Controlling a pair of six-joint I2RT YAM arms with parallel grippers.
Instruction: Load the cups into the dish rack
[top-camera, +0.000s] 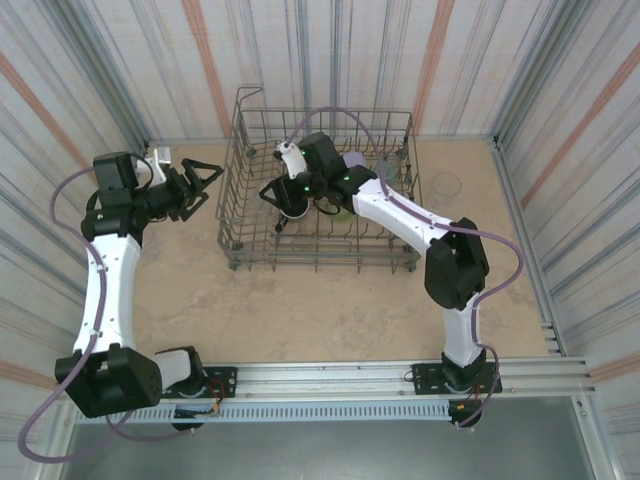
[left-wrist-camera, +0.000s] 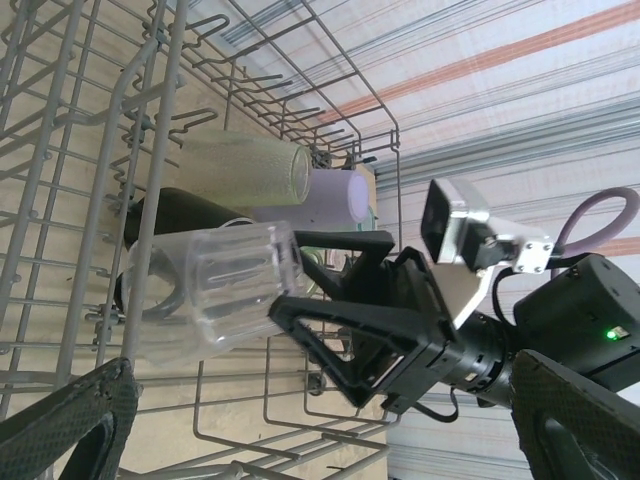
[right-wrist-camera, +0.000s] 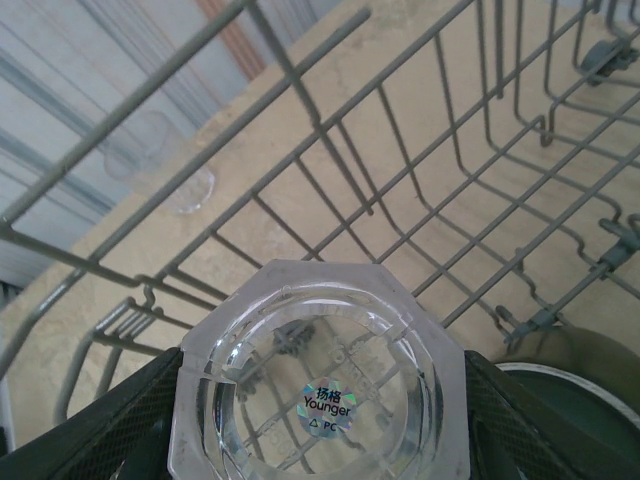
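LOADING THE RACK: The dish rack (top-camera: 325, 112) stands at the middle of the table (top-camera: 330, 310), and the job of filling it looks well advanced but not finished. The right arm reaches over the right wall into the basket, where the right gripper (top-camera: 283, 197) is clamped on a clear tumbler (left-wrist-camera: 215, 290), held on its side above the wire floor, its fingers (left-wrist-camera: 330, 315) pressing the faceted wall from both sides. The step in hand appears to be the placing of this cup.

The left gripper (top-camera: 212, 188) hangs just outside the rack's left wall, jaws spread wide and carrying nothing.

Already inside, beyond the held cup, lie an olive-yellow tumbler (left-wrist-camera: 250, 170), a lavender tumbler (left-wrist-camera: 335, 195) and a dark mug (left-wrist-camera: 165, 215). A second clear tumbler (top-camera: 447, 185) waits on the table to the right of the rack, well apart from both grippers.

The next move likely calls for lowering the held cup into a free gap between the tines, clear of the mug, before the fingers let go. The cup on the table would then be the right arm's nearest pickup.

On the held tumbler's base, the right wrist view shows a small iridescent sticker (right-wrist-camera: 330, 407) reading "Younger" and "PC", with two Chinese characters above.
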